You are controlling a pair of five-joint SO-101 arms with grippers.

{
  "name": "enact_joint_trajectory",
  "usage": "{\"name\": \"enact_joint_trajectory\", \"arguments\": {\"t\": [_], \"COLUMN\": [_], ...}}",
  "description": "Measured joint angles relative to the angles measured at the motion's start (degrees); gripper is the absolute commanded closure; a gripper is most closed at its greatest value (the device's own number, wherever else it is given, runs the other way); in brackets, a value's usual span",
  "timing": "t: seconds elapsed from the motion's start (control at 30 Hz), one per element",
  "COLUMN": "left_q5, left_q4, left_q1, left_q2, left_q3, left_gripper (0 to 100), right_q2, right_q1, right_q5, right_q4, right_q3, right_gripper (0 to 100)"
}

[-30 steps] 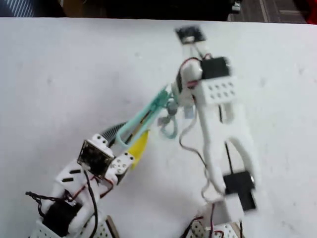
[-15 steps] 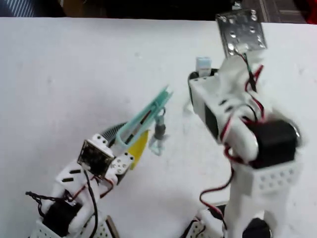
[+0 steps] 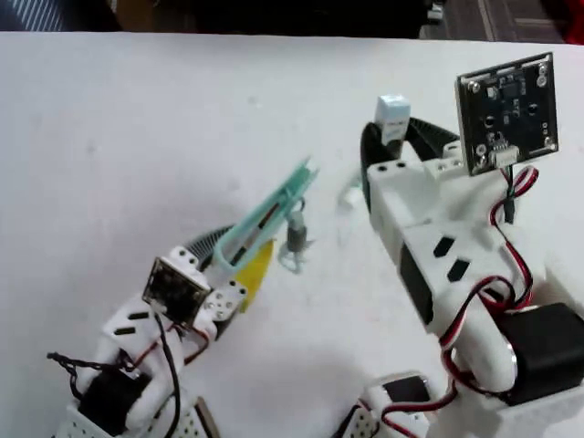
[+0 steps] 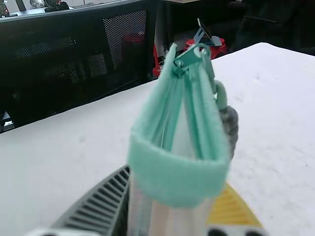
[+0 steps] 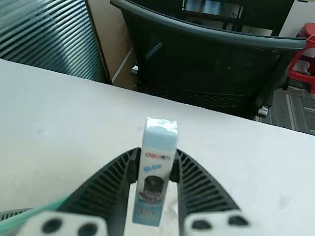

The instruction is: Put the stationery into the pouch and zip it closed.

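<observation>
A teal pouch [image 3: 266,217] is held up off the white table at a slant, its far end raised, with my left gripper [image 3: 234,260] shut on its near end. In the left wrist view the pouch [image 4: 177,147] stands between a grey ribbed finger [image 4: 98,211] and a yellow one [image 4: 229,206]. The zipper pull sits at the far tip [image 4: 184,64], and a grey charm [image 3: 296,239] dangles below the pouch. To the right, my right gripper [image 3: 394,128] is shut on a pale blue-and-white eraser [image 3: 392,111], apart from the pouch. The eraser [image 5: 156,172] stands upright between black fingers [image 5: 110,177].
The white table [image 3: 137,119] runs to a far edge with dark floor beyond. A small pale scrap [image 3: 349,193] lies on the table between the pouch and the right arm. A black chair [image 5: 206,64] stands past the table edge.
The right arm has swung back from the pouch's far end, to the right and up, carrying the eraser. The left arm and the pouch have kept still.
</observation>
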Motion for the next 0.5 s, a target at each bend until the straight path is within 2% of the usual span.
{"name": "enact_joint_trajectory", "arguments": {"t": [0.27,0.5], "left_q5": [0.0,0.0], "left_q4": [0.0,0.0], "left_q1": [0.0,0.0], "left_q2": [0.0,0.0], "left_q3": [0.0,0.0], "left_gripper": [83,83], "right_q2": [0.0,0.0], "right_q1": [-14.5,-16.3], "right_q5": [0.1,0.3], "right_q4": [0.0,-2.4], "right_q3": [0.0,0.0], "right_gripper": [98.2,98.2]}}
